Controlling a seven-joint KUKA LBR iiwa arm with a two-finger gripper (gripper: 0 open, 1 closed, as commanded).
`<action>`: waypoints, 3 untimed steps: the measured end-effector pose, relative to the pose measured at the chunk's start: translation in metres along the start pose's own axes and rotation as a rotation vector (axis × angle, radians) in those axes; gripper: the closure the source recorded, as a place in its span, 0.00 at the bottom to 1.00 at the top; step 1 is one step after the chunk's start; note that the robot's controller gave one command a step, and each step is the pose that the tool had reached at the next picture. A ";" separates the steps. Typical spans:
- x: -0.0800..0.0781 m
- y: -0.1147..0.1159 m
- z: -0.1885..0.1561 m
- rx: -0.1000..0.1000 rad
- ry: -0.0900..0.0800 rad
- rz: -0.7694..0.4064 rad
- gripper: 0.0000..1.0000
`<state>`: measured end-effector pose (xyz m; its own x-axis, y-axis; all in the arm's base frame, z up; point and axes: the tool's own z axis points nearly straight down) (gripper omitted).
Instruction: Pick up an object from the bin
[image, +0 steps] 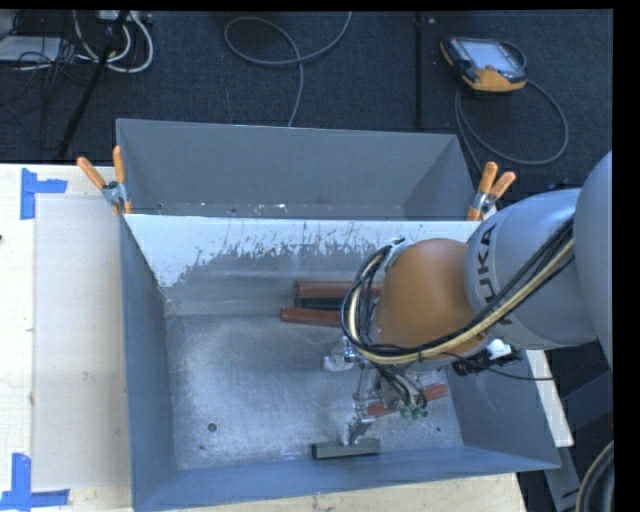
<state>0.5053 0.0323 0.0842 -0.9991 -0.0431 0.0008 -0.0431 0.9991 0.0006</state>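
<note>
While the gripper (358, 430) hangs lower centre, a dark flat bar (345, 451) lies just below it in frame, long axis left-right; claw state cannot be told.

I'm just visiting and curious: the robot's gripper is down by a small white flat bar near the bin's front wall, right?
Not quite: the flat bar is dark, nearly black, not white. The camera view shows it lying near the front wall of the bin, with the gripper close by it.
</note>
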 end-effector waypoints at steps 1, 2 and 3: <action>-0.002 -0.021 -0.005 -0.003 0.001 -0.102 0.00; 0.012 -0.085 0.009 0.001 -0.004 -0.156 1.00; 0.012 -0.085 0.009 0.001 -0.004 -0.156 1.00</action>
<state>0.4965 -0.0531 0.0755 -0.9803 -0.1976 -0.0029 -0.1976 0.9803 -0.0005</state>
